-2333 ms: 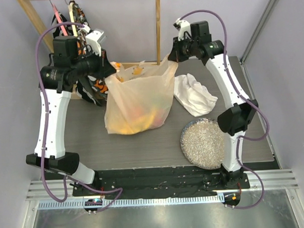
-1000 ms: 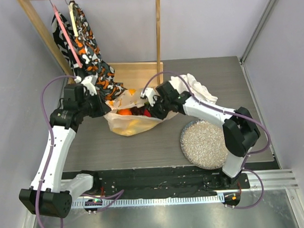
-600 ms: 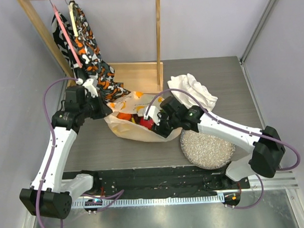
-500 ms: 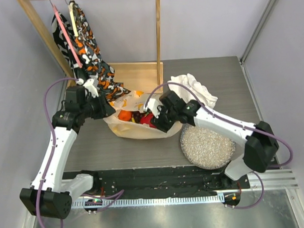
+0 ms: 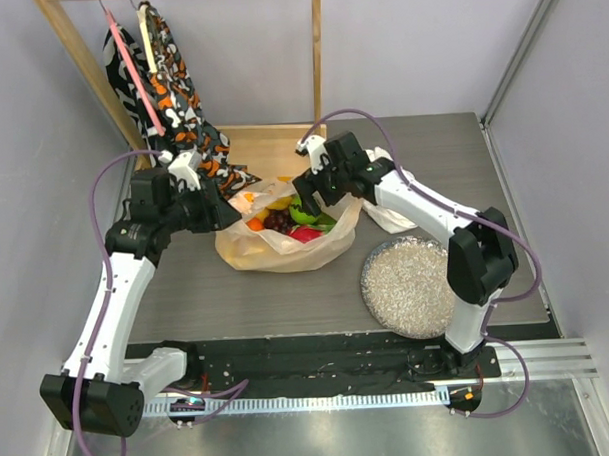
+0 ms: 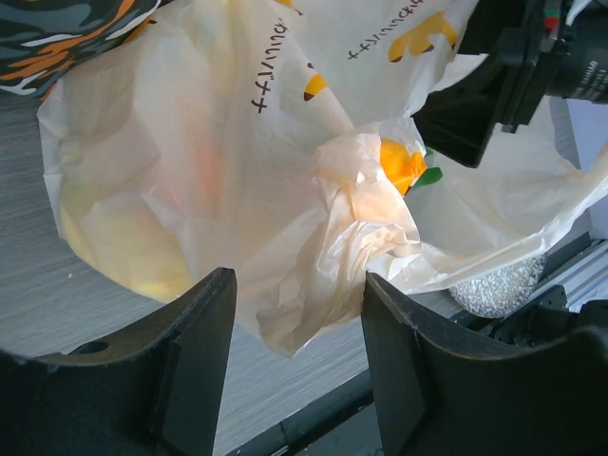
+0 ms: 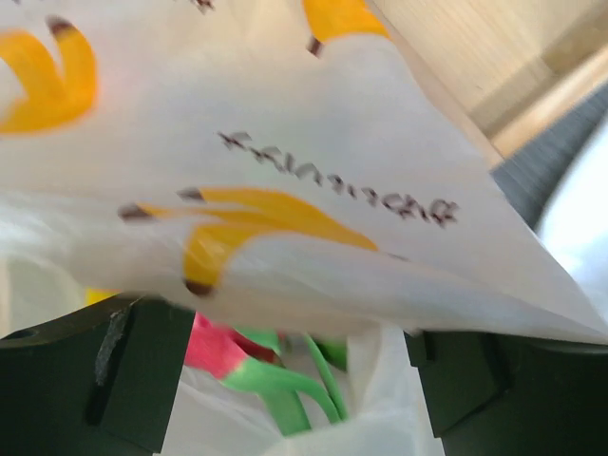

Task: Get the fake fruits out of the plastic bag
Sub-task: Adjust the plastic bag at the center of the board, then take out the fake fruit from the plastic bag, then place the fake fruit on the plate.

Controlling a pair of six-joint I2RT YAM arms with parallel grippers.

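Note:
The plastic bag lies slumped on the table with its mouth open upward. Inside it show the fake fruits: an orange round, dark grapes, a green piece and a red one. My left gripper is open at the bag's left rim, and a loose fold of the bag hangs between its fingers unpinched. My right gripper is open over the bag's far rim. In its view the printed bag sheet lies across the pink dragon fruit.
A round dish of pale grains sits right of the bag. A white cloth lies under the right arm. Behind the bag stands a wooden rack with patterned fabric hanging over its wooden base.
Both grippers opened and let go of the bag's rims. The bag settled flat and open, showing the fruits. The right arm came down to the bag's far rim.

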